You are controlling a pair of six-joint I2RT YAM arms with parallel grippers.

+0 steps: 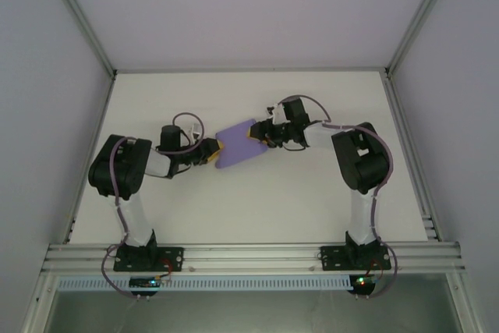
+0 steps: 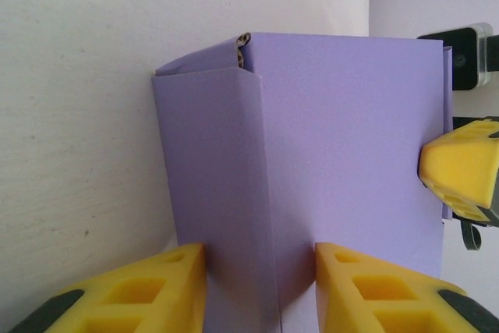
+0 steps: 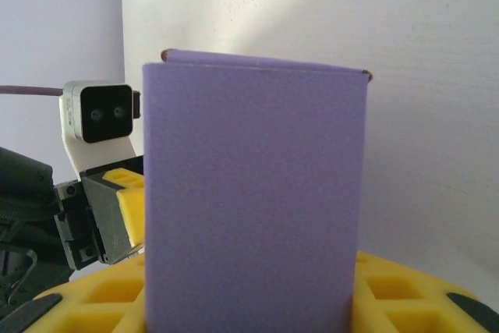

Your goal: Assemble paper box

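Gripping paper box [image 1: 236, 146] at mid-worktop [image 1: 257, 204]: left tool [image 1: 214, 152] pinches its 8 o'clock end, right tool [image 1: 256, 132] pinches its 2 o'clock end; box partly folded.

Robotics lab test cell, by the look of it. Left arm [image 1: 125, 169] and right arm [image 1: 360, 163] bolted to an aluminium extrusion rail [image 1: 249, 255] at the near edge of a white table [image 1: 257, 208]. Plain white panels left [image 1: 39, 99], right [image 1: 460, 99] and far [image 1: 249, 5], framed by extrusion struts [image 1: 82, 17]. Exposed purple cabling [image 1: 117, 185], lit boards [image 1: 146, 282] at the bases.
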